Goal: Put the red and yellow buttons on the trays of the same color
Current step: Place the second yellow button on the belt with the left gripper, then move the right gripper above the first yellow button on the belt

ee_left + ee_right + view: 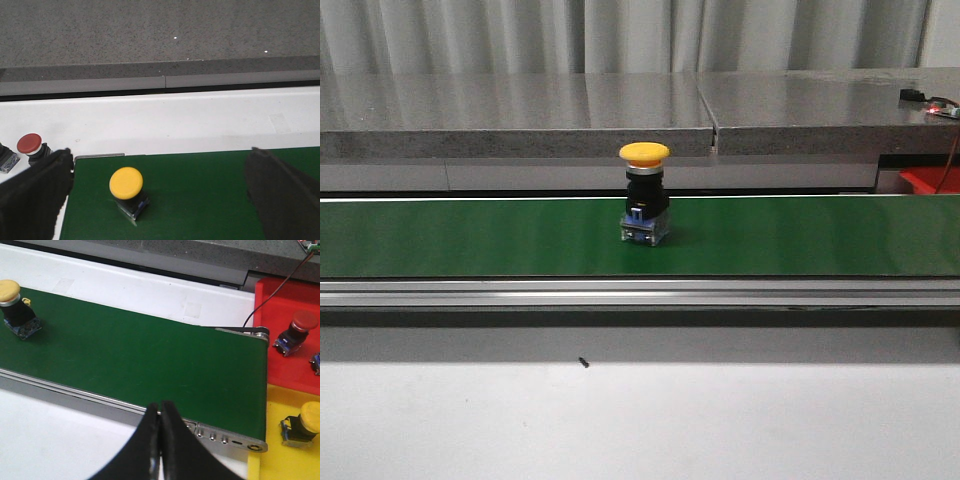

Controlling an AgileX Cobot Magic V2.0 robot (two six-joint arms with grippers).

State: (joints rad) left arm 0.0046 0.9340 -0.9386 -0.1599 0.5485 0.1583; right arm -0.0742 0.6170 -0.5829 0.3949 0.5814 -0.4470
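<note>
Black right end effector (160, 440) closed, empty

— Was any writing, label, brand or number readable in the three views?

— No. Nothing legible appeared on the yellow button (645, 195), the green belt (470, 240), or the trays at the belt's end.

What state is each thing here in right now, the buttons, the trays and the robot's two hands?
Yellow button: upright on the green belt, untouched.
Left hand: open, higher than the yellow button, not touching.
Right hand: shut, empty.
Red tray: holds a red button.
Yellow tray: holds a second yellow button.
Spare red button: off the belt, on the white surface.
</note>
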